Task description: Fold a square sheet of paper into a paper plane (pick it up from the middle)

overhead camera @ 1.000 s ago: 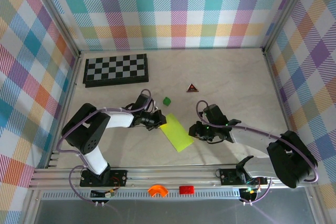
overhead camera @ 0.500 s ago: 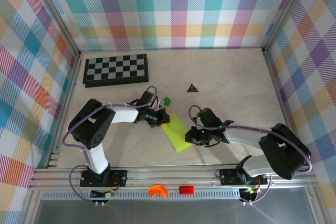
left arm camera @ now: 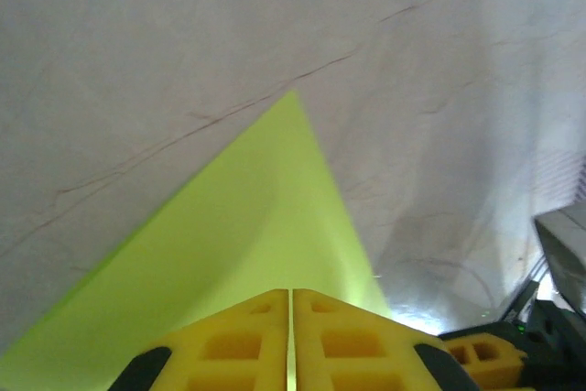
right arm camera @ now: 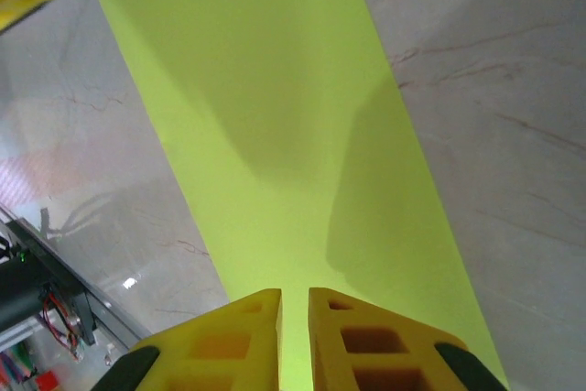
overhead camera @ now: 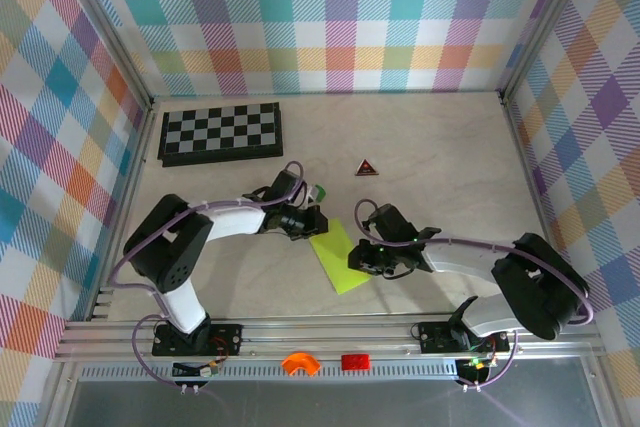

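One paper plane [overhead camera: 338,262] on the counter [overhead camera: 450,167], lime and lying flat just toward 6 o'clock of centre, with two grippers on it. The left gripper [overhead camera: 310,224] sits at the plane's 11 o'clock end, and its wrist view shows the yellow fingers [left arm camera: 247,336] pressed together over the paper. Whether they pinch it, I cannot tell. The right gripper [overhead camera: 357,259] comes in at the plane's 3 o'clock edge, jaws narrow with a thin slit between them and paper beneath. One checkerboard [overhead camera: 220,133] lies at 10 o'clock, one dark triangle [overhead camera: 367,168] at 1 o'clock, and one small green block [overhead camera: 320,190] at 12 o'clock, beside the left arm.
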### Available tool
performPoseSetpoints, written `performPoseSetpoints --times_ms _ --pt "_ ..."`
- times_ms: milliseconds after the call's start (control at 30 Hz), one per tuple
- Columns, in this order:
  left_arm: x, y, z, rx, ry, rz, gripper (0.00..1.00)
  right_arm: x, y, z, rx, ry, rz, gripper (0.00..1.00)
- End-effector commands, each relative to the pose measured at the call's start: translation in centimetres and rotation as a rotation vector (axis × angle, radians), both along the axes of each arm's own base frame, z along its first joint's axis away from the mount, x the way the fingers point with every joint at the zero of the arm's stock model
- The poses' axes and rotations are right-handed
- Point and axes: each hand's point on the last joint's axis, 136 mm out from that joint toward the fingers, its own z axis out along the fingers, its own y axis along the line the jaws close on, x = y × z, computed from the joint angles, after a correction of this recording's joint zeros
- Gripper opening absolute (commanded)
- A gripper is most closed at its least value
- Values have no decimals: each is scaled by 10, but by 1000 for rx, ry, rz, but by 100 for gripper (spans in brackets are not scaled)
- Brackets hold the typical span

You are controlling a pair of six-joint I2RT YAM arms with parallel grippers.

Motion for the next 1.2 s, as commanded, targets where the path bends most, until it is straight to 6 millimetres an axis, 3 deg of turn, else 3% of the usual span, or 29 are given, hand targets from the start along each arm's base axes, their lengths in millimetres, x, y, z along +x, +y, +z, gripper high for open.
performPoseSetpoints --times_ms 0,233,400,633,833,1167 --pt "-1 6 15 18 -31 30 8 5 -14 4 -65 -32 -57 17" --pt "-7 15 4 16 12 103 5 3 -35 7 -144 -46 -105 18" --pt "-12 13 -10 1 66 124 5 -2 -50 3 -149 -19 -212 24" --pt "-18 18 -27 65 117 126 5 -9 -44 13 -74 7 -170 30" --pt "-20 4 -40 44 135 46 5 -12 -25 17 11 17 -86 30" --pt "-17 -13 -47 103 121 -98 5 -16 -26 1 -16 74 -90 27"
